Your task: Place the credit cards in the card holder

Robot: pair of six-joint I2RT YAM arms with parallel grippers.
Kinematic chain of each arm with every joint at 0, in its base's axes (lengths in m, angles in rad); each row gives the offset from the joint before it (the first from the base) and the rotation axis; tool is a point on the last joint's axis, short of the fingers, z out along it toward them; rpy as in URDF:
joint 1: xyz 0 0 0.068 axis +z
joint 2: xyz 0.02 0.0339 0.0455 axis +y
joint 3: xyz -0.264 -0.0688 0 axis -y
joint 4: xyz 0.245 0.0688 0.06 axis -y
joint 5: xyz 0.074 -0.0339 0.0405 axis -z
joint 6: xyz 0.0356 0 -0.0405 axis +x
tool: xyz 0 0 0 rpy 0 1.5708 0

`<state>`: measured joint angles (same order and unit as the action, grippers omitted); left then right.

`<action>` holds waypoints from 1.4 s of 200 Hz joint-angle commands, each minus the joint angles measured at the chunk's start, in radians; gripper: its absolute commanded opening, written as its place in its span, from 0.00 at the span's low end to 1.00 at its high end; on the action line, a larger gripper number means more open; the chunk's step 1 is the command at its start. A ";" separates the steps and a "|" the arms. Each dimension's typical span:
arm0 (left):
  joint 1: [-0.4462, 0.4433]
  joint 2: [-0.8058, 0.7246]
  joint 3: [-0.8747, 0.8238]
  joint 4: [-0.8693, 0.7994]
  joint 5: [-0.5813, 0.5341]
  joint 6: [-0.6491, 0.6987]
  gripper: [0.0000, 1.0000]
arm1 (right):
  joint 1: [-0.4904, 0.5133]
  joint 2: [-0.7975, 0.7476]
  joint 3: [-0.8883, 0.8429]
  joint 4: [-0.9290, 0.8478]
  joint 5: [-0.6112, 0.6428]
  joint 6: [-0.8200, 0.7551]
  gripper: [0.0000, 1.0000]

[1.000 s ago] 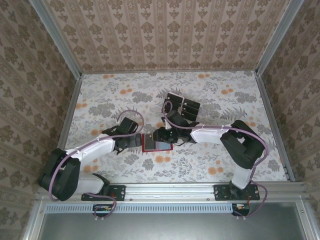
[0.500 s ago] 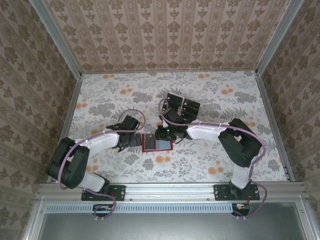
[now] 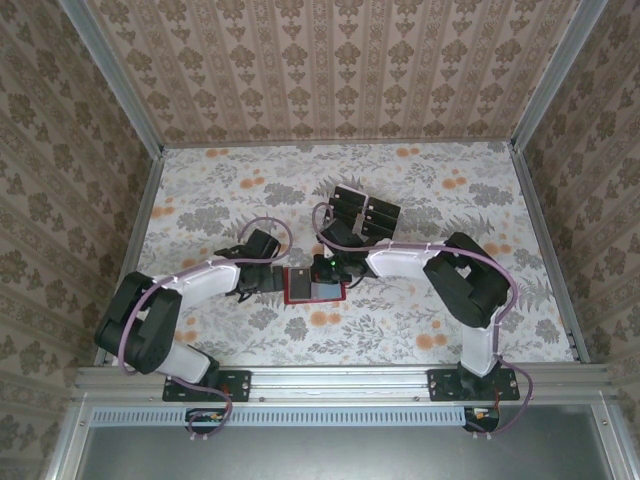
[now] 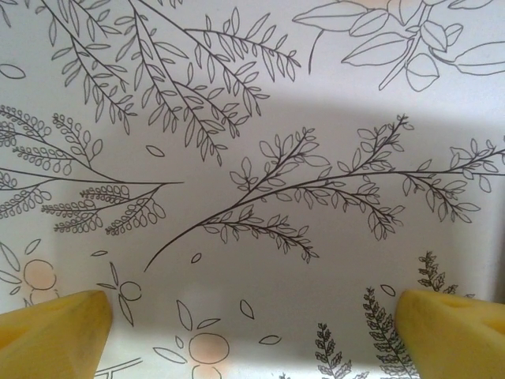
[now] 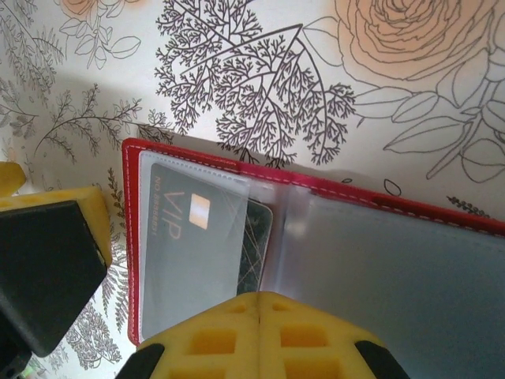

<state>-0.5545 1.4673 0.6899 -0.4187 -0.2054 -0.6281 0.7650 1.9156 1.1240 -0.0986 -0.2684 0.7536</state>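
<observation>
Left gripper point(image 4: 252, 328) jaws wide apart above tablecloth point(image 4: 252, 118); right gripper point(image 5: 260, 304) jaws pressed together over open card holder point(image 5: 394, 268).

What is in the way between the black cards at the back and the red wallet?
Only the robot itself: the right gripper, jaws shut, sits at the far edge of the card holder, and its arm crosses the table between it and the credit cards. Nothing else visible stands there.
</observation>
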 commanded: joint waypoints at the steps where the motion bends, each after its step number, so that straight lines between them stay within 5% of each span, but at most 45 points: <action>1: 0.006 0.032 0.007 0.016 0.002 0.016 1.00 | 0.012 0.031 0.039 -0.018 -0.006 -0.017 0.04; 164: 0.004 0.068 -0.001 0.051 0.017 0.024 1.00 | 0.030 0.068 0.095 0.016 -0.073 0.016 0.04; 280: 0.018 -0.056 -0.036 -0.023 -0.062 -0.042 1.00 | 0.011 -0.035 0.012 -0.008 -0.011 -0.004 0.05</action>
<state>-0.5480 1.4117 0.6743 -0.4164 -0.2382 -0.6369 0.7788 1.8973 1.1671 -0.0872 -0.2981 0.7582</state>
